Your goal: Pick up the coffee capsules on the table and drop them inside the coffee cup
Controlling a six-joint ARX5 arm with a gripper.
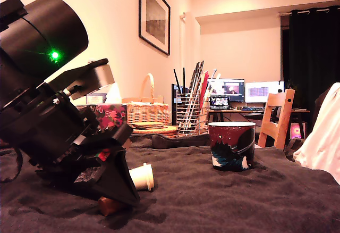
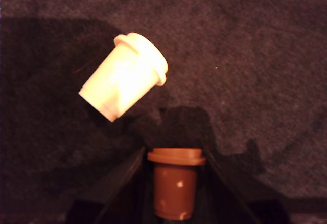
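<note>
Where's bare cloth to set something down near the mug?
Free: the dark cloth between the cream capsule and the coffee cup, and in front of the cup. Crowded: around the tool, which straddles the brown capsule.

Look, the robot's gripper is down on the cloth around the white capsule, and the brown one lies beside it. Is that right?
Not quite. In the wrist view, the gripper is around the brown capsule, and the white capsule lies on its side on the cloth beside it. The rest is right.

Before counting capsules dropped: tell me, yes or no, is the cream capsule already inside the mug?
No. In the exterior view the cream capsule lies on its side on the table, apart from the mug.
</note>
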